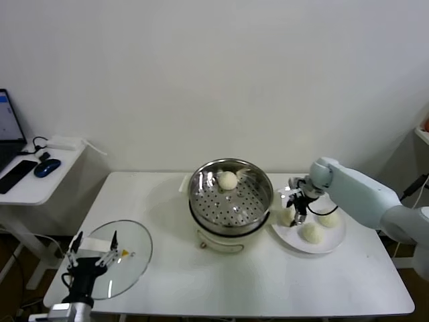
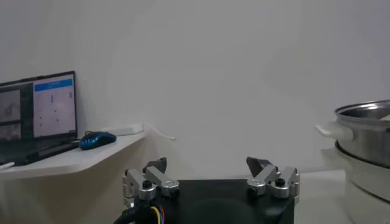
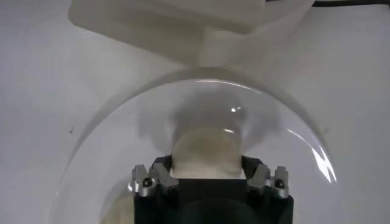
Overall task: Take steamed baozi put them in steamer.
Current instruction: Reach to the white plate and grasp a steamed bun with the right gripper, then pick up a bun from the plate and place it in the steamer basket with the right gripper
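Observation:
The steamer (image 1: 201, 176), a shiny perforated pot on a cream base, stands mid-table with one baozi (image 1: 228, 180) inside. Three off-white baozi lie on a white plate (image 1: 335, 240) to its right: two free ones (image 1: 328, 219) (image 1: 311, 232) and the one nearest the pot (image 1: 287, 217). My right gripper (image 1: 297, 209) is down over that nearest one. In the right wrist view my gripper (image 3: 207, 164) has its jaws open on both sides of the baozi (image 3: 206, 149), low over the plate rim (image 3: 109, 115). My left gripper (image 1: 94, 243) is open and empty, parked at the front left.
A glass lid (image 1: 131, 255) lies flat at the table's front left, under my left gripper (image 2: 207, 164). The pot's side (image 2: 365, 131) shows in the left wrist view. A side table (image 1: 33, 181) with a laptop (image 2: 36, 109) and blue mouse (image 2: 97, 140) stands far left.

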